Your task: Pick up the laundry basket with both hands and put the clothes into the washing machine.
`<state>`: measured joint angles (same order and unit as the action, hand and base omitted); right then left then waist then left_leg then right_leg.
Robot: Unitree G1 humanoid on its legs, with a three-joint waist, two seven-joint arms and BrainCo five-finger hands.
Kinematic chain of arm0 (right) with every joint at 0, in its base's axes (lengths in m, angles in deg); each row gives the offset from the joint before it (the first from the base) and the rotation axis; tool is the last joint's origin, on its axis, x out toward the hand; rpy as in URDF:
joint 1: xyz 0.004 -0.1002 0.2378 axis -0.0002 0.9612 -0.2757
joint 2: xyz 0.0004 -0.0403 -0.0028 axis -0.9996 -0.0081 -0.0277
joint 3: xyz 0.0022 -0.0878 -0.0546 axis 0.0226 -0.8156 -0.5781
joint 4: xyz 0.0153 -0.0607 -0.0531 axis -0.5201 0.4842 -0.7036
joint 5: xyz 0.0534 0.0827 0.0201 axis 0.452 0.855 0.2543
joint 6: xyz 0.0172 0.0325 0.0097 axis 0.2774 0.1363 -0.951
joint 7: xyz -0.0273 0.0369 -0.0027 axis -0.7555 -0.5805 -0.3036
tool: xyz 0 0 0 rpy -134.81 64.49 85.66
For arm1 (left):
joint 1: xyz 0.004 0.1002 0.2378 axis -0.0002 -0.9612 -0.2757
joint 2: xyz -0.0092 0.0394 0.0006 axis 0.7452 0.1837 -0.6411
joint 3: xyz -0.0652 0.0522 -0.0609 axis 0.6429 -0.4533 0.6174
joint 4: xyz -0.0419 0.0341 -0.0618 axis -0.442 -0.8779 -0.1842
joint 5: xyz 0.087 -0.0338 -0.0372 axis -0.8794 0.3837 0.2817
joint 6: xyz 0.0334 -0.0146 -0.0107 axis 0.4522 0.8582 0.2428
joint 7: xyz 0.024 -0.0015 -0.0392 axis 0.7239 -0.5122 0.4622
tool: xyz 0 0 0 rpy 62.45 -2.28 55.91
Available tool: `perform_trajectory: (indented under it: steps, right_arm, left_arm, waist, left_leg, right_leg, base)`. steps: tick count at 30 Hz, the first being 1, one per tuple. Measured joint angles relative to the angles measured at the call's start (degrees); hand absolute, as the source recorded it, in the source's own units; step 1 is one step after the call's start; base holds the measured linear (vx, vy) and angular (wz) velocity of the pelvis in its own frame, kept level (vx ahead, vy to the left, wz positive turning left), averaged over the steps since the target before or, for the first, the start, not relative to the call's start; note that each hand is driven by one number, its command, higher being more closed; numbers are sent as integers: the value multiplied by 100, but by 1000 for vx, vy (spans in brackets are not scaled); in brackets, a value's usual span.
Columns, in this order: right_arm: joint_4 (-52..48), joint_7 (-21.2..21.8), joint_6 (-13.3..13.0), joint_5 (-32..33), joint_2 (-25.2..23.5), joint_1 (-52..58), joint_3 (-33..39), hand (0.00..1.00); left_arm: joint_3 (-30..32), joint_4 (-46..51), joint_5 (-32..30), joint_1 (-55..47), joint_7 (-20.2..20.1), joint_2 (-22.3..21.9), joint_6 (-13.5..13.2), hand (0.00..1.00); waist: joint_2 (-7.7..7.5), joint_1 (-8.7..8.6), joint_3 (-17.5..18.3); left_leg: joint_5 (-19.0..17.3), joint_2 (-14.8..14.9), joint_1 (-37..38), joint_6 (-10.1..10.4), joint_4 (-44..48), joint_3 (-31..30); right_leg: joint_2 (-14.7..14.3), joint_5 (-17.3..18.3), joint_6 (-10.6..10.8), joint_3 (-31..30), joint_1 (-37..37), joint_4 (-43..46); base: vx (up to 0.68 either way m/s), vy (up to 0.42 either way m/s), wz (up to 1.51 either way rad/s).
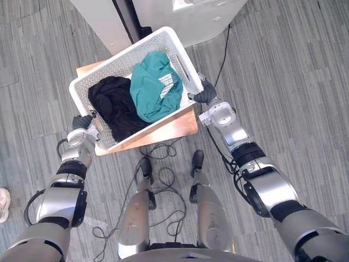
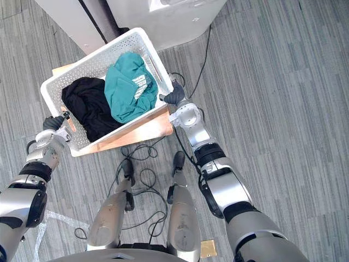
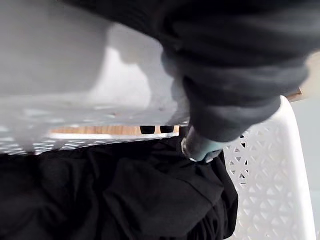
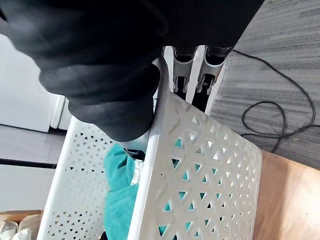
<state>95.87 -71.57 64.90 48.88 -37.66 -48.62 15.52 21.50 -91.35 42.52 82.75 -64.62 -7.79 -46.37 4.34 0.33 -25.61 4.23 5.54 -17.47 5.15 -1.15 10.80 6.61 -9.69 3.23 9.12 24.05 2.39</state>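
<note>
Laundry basket (image 1: pixel 118 57) holds two clothes: one black garment (image 1: pixel 114 105), one teal garment (image 1: pixel 151 90).

The right robot hand (image 4: pixel 110 75) clamps the rim of the white perforated laundry basket (image 4: pixel 200 170). Its silver fingers (image 4: pixel 182 70) hook down the outer wall, and its thumb is inside. A teal garment (image 4: pixel 120 195) lies in the basket. The basket rests on the wooden desk (image 4: pixel 290 200), with grey floor (image 4: pixel 290 30) beyond.

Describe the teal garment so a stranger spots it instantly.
Find the white lattice laundry basket over the wooden stand. Two crumpled garments lie inside. It is the teal garment, on the side by the right hand, beside the black garment.
</note>
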Motion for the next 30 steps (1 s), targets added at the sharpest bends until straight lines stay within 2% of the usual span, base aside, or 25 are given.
perform_trajectory:
  steps: [3,11,13,18,23,30]
  right_arm:
    - [20,0,-11,4,0,3,0,100]
    - [163,-7,-164,8,16,62,16,100]
    - [186,-7,-224,9,25,109,16,100]
    - [-21,-11,-284,59,104,228,17,100]
    - [-202,-11,-359,243,114,398,2,100]
    - [-621,-9,-476,603,230,914,-200,100]
  left_arm:
    - [-52,0,45,0,14,-1,0,100]
    - [-257,25,212,-125,58,-66,0,100]
    - [-286,85,265,-159,99,-70,0,100]
    - [-327,494,363,-363,218,-56,-10,100]
    - [-370,726,377,-611,261,-61,-13,100]
    - [-440,1149,475,-1122,263,-4,-16,100]
  waist:
    - [6,6,-1]
    - [200,5,8]
    - [215,3,6]
    - [227,130,6]
    - [310,158,5]
    - [315,153,2]
  left_leg:
    - [8,-1,0,-1,0,-9]
    - [104,13,-53,33,-60,-219]
    - [146,19,-51,45,-127,-268]
    - [251,63,-124,87,-213,-296]
    - [290,103,-130,130,-227,-328]
    - [320,113,-28,174,-305,-316]
  right_leg:
    - [-1,2,-2,9,0,9]
    - [1,81,-42,203,9,129]
    - [5,125,-53,243,41,195]
    - [24,340,-100,255,354,643]
    - [26,495,-134,288,459,905]
    - [42,605,-156,285,488,1109]
  base:
    - [22,-2,3]
    - [20,-4,10]
    - [17,-6,12]
    - [6,-9,3]
    - [17,-30,3]
    - [0,0,0]
